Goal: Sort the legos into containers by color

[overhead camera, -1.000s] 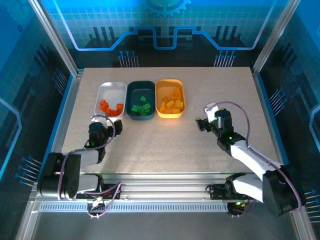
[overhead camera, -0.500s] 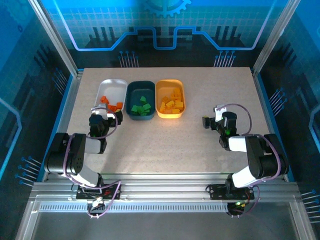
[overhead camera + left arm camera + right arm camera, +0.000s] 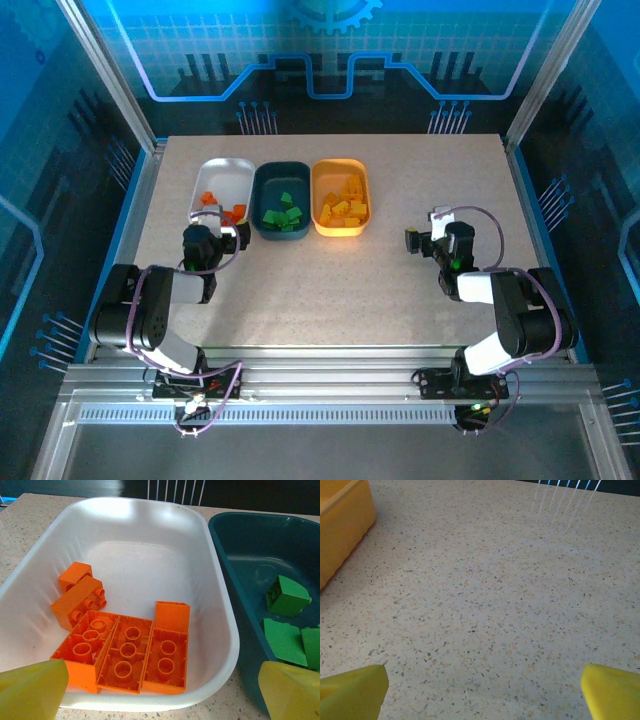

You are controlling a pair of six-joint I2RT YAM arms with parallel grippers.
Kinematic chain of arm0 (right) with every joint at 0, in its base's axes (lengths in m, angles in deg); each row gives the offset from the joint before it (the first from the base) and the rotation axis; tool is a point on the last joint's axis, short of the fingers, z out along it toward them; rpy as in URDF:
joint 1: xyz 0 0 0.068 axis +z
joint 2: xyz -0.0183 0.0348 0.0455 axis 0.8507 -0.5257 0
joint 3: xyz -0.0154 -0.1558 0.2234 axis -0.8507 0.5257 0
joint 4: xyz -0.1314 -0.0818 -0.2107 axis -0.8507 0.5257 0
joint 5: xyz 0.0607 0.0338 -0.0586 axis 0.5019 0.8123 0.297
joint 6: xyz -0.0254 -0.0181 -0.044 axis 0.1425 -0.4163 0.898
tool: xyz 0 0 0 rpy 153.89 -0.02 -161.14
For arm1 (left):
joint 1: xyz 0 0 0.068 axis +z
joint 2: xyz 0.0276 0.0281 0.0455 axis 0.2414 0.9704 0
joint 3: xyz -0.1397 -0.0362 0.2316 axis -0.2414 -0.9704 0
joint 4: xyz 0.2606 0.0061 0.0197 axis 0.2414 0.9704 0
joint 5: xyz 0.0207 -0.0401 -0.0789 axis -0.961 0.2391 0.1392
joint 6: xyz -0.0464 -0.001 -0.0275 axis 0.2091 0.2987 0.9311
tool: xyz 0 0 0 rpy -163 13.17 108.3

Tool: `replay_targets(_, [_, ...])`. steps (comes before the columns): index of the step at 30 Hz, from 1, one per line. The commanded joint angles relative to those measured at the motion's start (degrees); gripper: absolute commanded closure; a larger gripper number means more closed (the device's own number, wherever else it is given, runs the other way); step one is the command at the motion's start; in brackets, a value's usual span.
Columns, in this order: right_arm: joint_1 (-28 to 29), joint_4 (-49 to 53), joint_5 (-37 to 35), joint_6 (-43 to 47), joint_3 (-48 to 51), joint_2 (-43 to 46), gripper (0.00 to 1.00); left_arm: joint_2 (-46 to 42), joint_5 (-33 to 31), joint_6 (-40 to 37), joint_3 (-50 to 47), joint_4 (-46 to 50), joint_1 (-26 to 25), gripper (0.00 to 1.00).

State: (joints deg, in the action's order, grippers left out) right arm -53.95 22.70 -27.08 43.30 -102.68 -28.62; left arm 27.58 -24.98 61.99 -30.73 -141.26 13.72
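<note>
Three containers stand in a row at the back left: a white tub (image 3: pixel 224 175), a dark teal tub (image 3: pixel 281 180) and an orange tub (image 3: pixel 340 178). Red-orange legos (image 3: pixel 224 211) (image 3: pixel 125 652) lie in the white tub (image 3: pixel 150 555), green legos (image 3: pixel 283 215) (image 3: pixel 287 597) in the teal tub (image 3: pixel 240 545), and yellow-orange legos (image 3: pixel 345 208) in the orange tub (image 3: pixel 340 530). My left gripper (image 3: pixel 222 229) (image 3: pixel 162 697) is open and empty at the white tub's near rim. My right gripper (image 3: pixel 425 229) (image 3: pixel 482 695) is open and empty over bare table, right of the orange tub.
The speckled table (image 3: pixel 330 290) is bare in front of and to the right of the tubs. Both arms sit folded low near the table's front edge. Metal frame rails (image 3: pixel 135 200) border the table on each side.
The left gripper has crept up to the white tub's near rim; the right gripper has come down and turned a little. Both stay open.
</note>
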Motion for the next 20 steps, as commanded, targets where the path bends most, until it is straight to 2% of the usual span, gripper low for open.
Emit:
replay_targets(1, [0.0, -2.4, -0.1, -0.8, -1.0, 0.1, 0.0, 0.1, 1.1, -1.5, 0.8, 0.2, -0.3, 0.01])
replay_targets(20, [0.1, -2.5, -0.3, -0.7, -1.0, 0.1, 0.0, -0.1, 1.6, -1.6, 0.8, 0.1, -0.1, 0.01])
